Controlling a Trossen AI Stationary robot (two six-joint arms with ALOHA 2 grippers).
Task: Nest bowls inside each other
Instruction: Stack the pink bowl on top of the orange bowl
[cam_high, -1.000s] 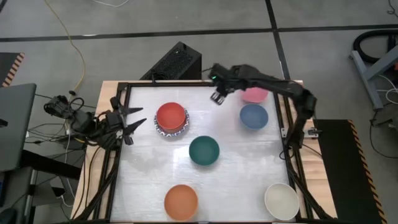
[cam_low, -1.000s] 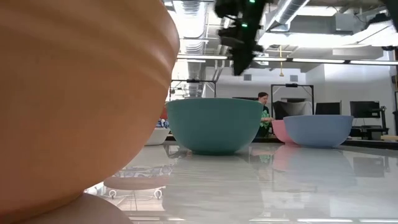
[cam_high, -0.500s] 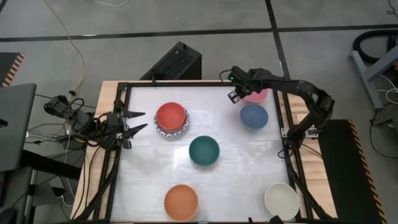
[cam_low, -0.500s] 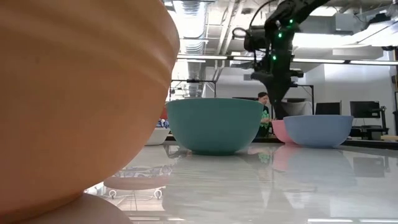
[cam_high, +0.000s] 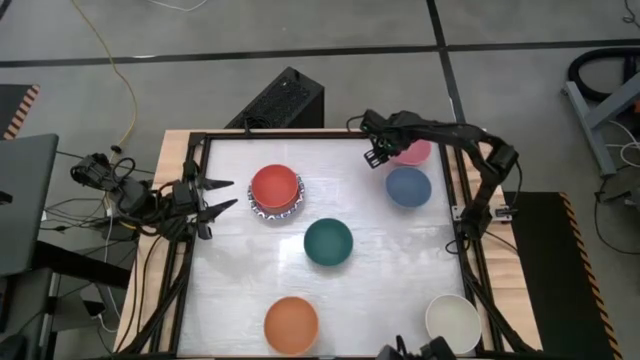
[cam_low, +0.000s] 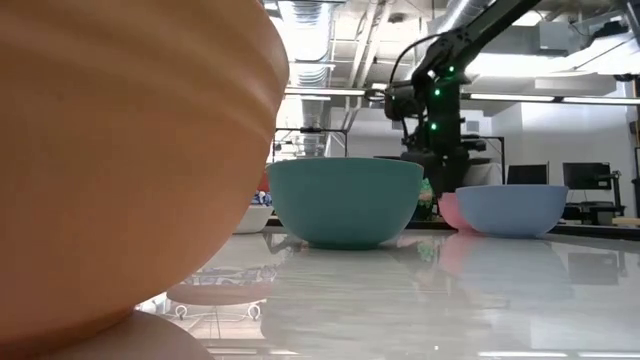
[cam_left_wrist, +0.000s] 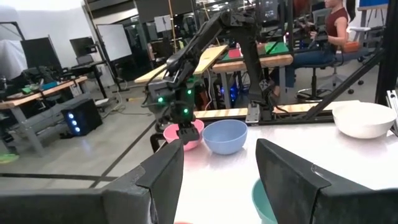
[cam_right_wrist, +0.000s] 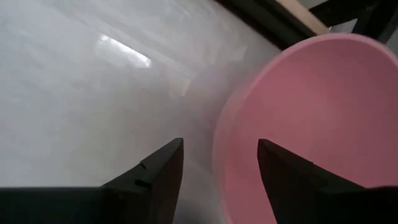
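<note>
Right gripper (cam_high: 377, 157) is at the upper right of the overhead shot, fingers spread wide over the near rim of the small round pink bowl (cam_high: 413, 152), gripping nothing. Left gripper (cam_high: 213, 195) waits open and empty at the left edge, beside the red bowl (cam_high: 275, 186) on a patterned plate (cam_high: 262, 211).
</note>
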